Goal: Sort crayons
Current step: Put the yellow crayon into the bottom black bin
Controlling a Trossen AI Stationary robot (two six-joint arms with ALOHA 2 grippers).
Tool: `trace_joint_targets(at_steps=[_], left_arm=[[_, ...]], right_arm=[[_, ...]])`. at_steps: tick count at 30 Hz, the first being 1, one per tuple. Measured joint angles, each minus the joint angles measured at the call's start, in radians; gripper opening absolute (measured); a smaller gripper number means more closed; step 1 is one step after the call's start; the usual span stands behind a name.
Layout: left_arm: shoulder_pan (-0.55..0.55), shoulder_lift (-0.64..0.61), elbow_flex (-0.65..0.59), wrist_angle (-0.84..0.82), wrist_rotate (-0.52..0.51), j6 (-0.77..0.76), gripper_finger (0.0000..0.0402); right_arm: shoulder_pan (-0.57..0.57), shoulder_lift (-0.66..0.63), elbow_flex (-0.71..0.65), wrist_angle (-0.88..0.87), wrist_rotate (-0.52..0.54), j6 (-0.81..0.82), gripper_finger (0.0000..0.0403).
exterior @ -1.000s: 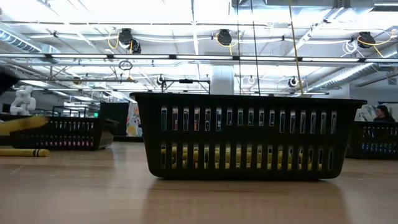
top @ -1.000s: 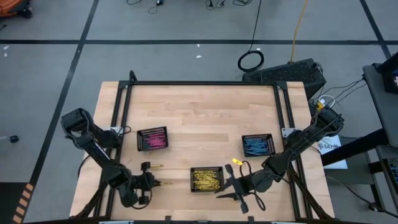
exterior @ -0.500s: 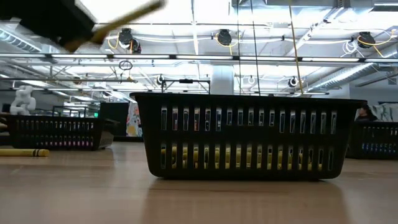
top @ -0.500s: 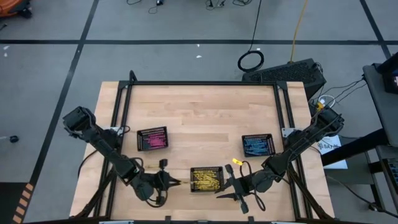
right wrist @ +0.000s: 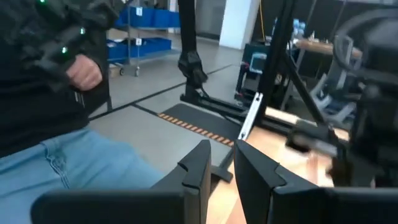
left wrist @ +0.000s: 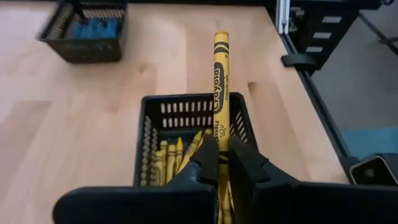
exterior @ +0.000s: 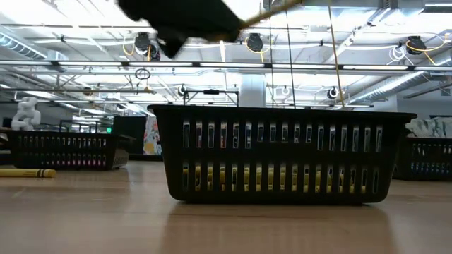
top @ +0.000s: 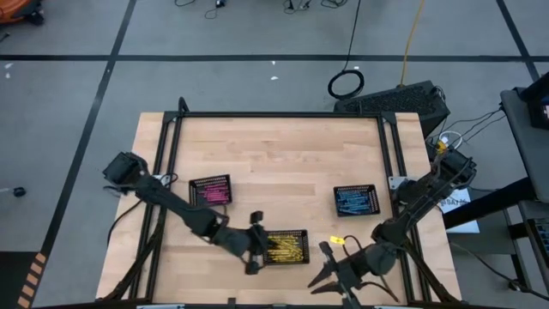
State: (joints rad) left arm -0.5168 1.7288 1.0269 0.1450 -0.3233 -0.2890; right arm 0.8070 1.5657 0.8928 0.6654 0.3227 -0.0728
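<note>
A: Item, step in hand?
B: Left pincer (left wrist: 224, 163) clamped on a yellow crayon (left wrist: 221, 93), held over the middle tray (left wrist: 194, 107) of yellows.
A: Next move?
B: Judged: part the fingers, drop it in. One crayon (exterior: 27, 173) lies loose on the tabletop (top: 274, 163).
A: Right pincer (right wrist: 222, 167)?
B: Slightly apart, empty, off the near edge.

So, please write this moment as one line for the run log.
left gripper: shut on yellow crayon, over the middle tray of yellow crayons | right gripper: near table's front edge, holds nothing | another yellow crayon lies on the table
</note>
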Motion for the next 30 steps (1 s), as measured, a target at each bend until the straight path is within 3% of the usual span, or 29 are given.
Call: trace_joint_targets(at_steps=[5,11,19,30], left_arm=[[0.055,0.119,0.128,-0.119,0.071,0.005,0.0010],[0.090,0.209,0.254,-0.328,0.090,-0.039,0.0010],[0.110,0.217,0.275,-0.368,0.137,-0.038,0.0018],[0.149,0.202,0.275,-0.386,0.264,-0.013,0.0152]], right_arm=[[0.036,0.000,0.000,0.009,0.094,-0.020,0.0055],[0.040,0.000,0.000,0.007,0.100,-0.019,0.0055],[0.040,0.000,0.000,-0.004,0.100,-0.015,0.0055],[0.040,0.000,0.000,-0.004,0.100,-0.011,0.0055]])
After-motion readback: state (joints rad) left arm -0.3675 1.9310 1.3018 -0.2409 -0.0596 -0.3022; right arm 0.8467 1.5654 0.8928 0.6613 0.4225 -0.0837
